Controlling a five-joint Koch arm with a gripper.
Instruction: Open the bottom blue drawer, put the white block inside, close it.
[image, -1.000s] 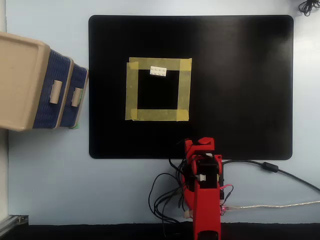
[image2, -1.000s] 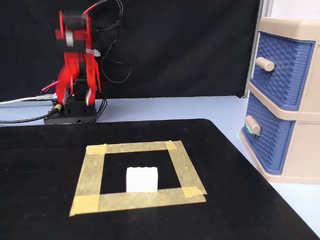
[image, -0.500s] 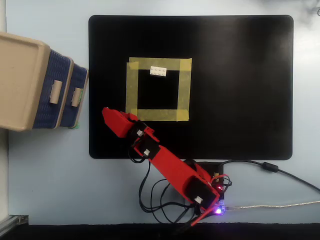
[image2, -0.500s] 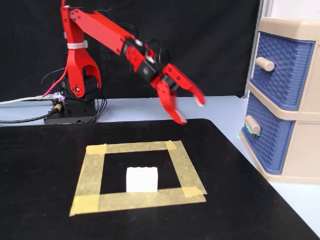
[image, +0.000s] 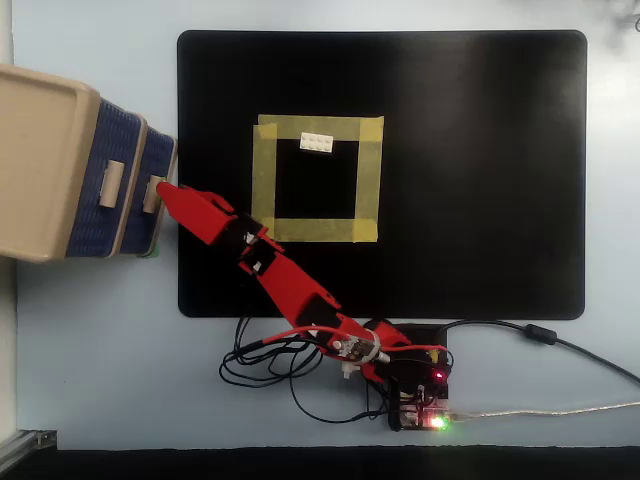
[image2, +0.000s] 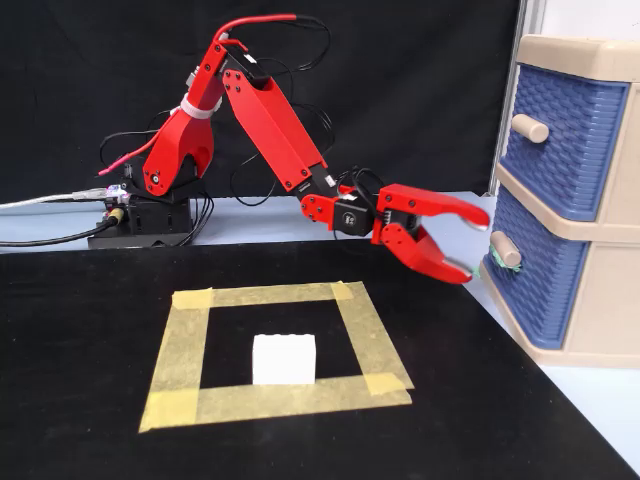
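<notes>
Overhead view: the red arm (image: 285, 290) reaches diagonally from its base near the lower edge of the pale blue worktop (image: 100, 360) across the black mat (image: 470, 170) toward the beige cabinet (image: 40, 160) at the left. The end effector (image: 165, 193) lies just beside the beige handle (image: 152, 194) of the bottom blue drawer (image: 158, 200); contact cannot be told from here. The upper blue drawer (image: 105, 180) and the bottom one both sit closed. The white block (image: 317, 142) rests on the mat inside the yellow tape square (image: 262, 180), against its far strip, well apart from the arm.

Fixed view: the end effector (image2: 478, 245) is released, its two red jaws spread one above the other, the tips just short of the handle (image2: 505, 250) of the bottom blue drawer (image2: 535, 275). The white block (image2: 284, 359) stands inside the tape square (image2: 180, 350), near its front strip.
</notes>
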